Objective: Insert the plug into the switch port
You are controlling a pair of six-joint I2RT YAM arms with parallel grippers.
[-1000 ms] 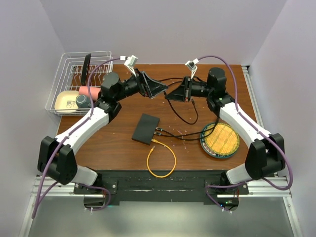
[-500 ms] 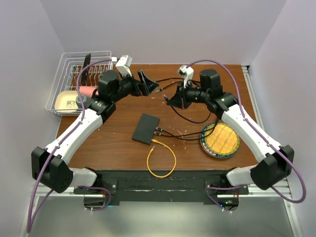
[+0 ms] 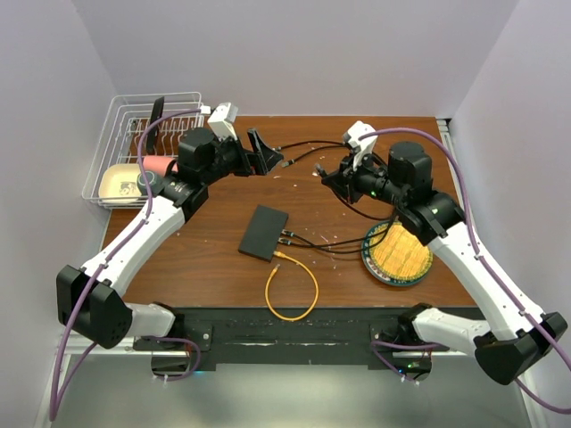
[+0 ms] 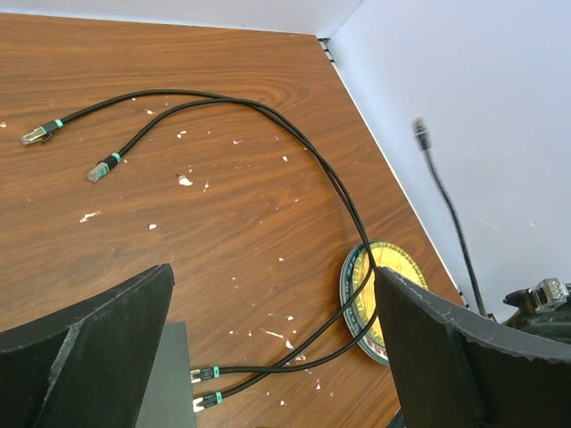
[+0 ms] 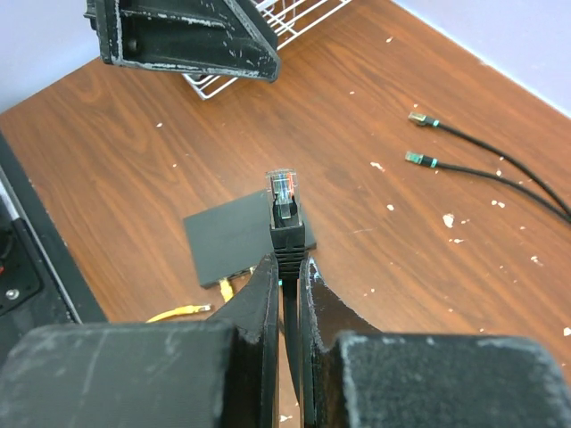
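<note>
The switch (image 3: 264,232) is a flat matte-black box lying mid-table; it also shows in the right wrist view (image 5: 241,236) and at the bottom edge of the left wrist view (image 4: 167,379). My right gripper (image 3: 328,174) (image 5: 285,263) is shut on a black cable just behind its clear plug (image 5: 284,201), held in the air up and to the right of the switch. The plug (image 4: 421,134) also shows in the left wrist view. My left gripper (image 3: 268,152) (image 4: 272,357) is open and empty, above the table beyond the switch.
Two black cables (image 3: 308,239) sit in the switch's sockets (image 4: 207,388); their free ends (image 5: 419,138) lie at the back. A yellow cable (image 3: 294,285) loops in front of the switch. A round yellow-and-dark plate (image 3: 397,252) lies right, and a wire rack (image 3: 147,147) back left.
The two grippers have drawn apart. The right arm has swung to the right with the plug in its jaws. The left gripper drew back a little, then stayed still.
</note>
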